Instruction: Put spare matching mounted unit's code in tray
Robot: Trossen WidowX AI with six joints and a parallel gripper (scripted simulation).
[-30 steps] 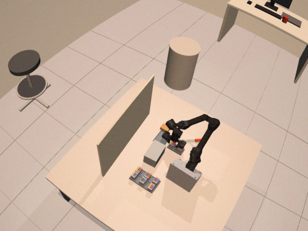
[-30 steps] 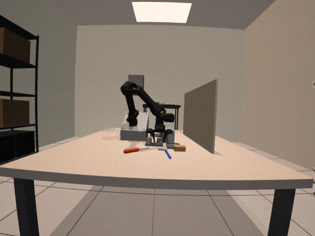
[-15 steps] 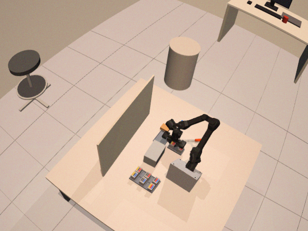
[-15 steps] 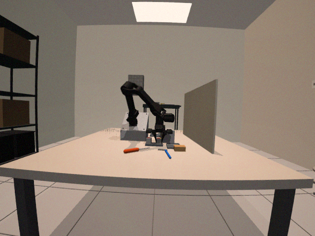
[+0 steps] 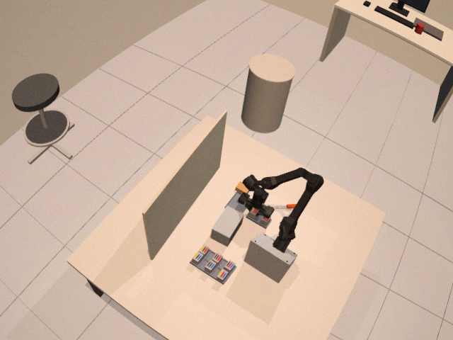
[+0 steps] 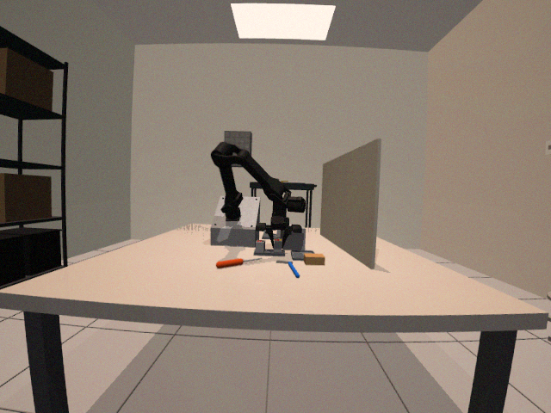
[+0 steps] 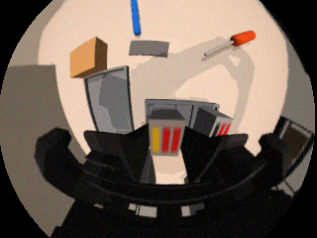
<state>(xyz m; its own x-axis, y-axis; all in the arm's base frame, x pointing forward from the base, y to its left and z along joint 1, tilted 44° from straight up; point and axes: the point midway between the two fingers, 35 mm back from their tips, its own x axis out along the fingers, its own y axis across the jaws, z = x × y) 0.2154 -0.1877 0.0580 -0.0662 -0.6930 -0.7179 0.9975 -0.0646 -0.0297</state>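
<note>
While the pincer is clamped on the yellow-and-red-striped block at the small rack, a second block stands beside it. In wrist view, shallow tray lies left of the rack.

your arm is matte black from foot to wrist, with slim, straight links between thick, rounded joints. the elbow is the bulkiest bend, a smooth knuckle with softened edges. near the wrist you see a stubby round housing, just as dark. your gripper is black too: a wide, curved crossbar with a chunky, angular lug at each end, and two fingers that taper from broad, wedge-like roots to narrow tips. small pale patches show through the dark body below the crossbar in the wrist view. you can make out no lettering on it at this size.
</note>
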